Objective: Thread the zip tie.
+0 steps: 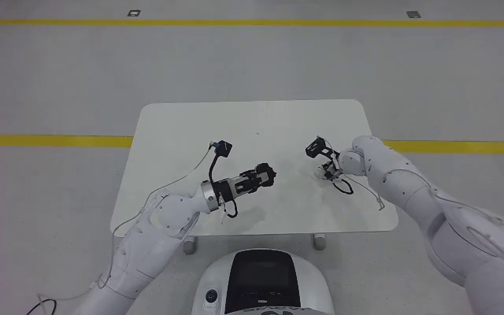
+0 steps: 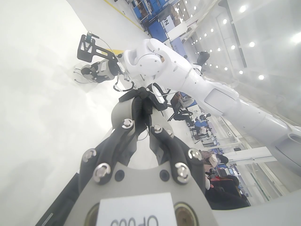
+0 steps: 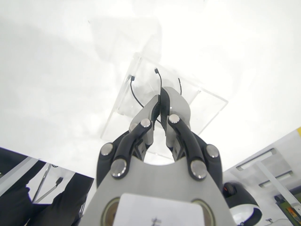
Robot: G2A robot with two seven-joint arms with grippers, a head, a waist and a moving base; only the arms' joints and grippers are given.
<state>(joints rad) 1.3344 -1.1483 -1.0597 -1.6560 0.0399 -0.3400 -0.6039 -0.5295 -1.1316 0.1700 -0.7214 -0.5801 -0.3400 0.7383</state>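
While right pincer (image 3: 161, 93) pinches zip tie (image 3: 159, 77) | clear block (image 3: 208, 109) beneath

the left arm (image 1: 169, 216) stretches forward and inward, wrist about level. the left gripper (image 1: 266, 173) points across toward the other arm, its fingers (image 2: 137, 111) pressed together at the tips. the right arm (image 1: 409, 189) comes in from the right side and bends at the wrist. the right gripper (image 1: 327, 169) tips downward, fingers (image 3: 174, 99) closed tip to tip. the two grippers sit near each other, not touching.
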